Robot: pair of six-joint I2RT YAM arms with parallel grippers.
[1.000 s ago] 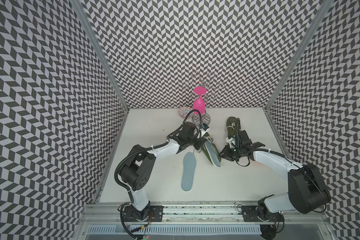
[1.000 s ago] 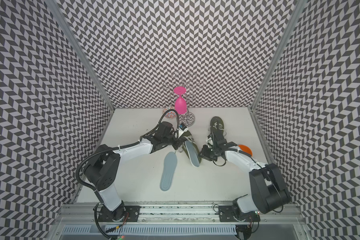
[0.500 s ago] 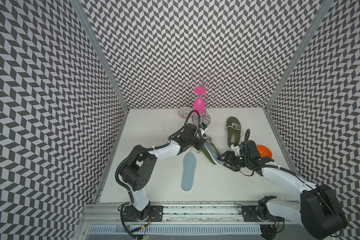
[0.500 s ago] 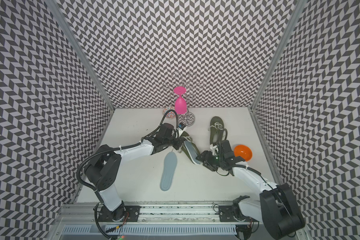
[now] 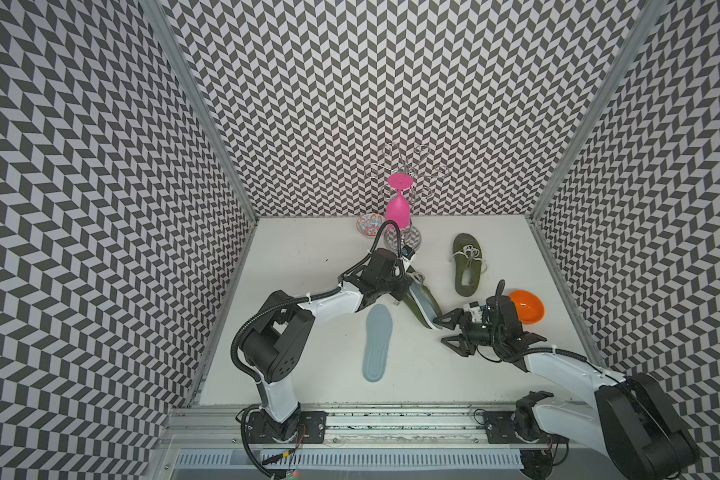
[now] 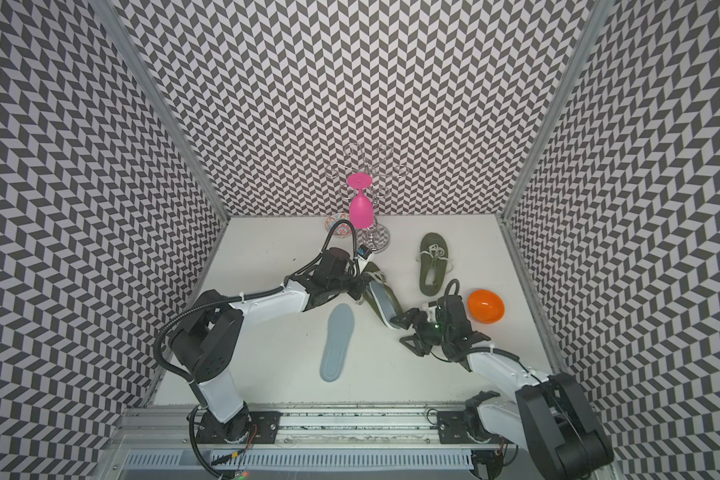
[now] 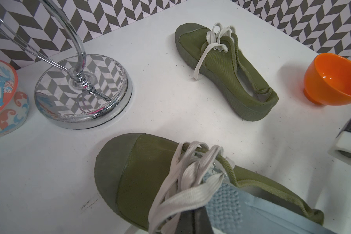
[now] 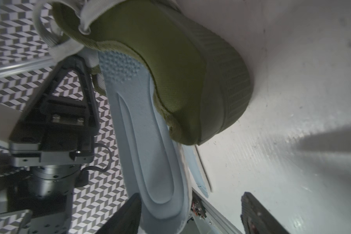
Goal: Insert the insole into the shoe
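Two green shoes (image 7: pixel 142 168) (image 7: pixel 221 64), two blue insoles (image 5: pixel 378 343) (image 8: pixel 142 141), two bowls (image 5: pixel 526 311) (image 5: pixel 368 226), one pink glass (image 5: pixel 398 210), one rack (image 7: pixel 83 91).

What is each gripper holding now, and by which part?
The left gripper pinches the shoe at the edge of its opening, beside the laces. The right gripper is open and holds nothing.

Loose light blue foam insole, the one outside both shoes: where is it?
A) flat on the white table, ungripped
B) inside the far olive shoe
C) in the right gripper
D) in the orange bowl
A: in a top view the loose light blue foam insole lies flat on the white table, with nothing holding it.
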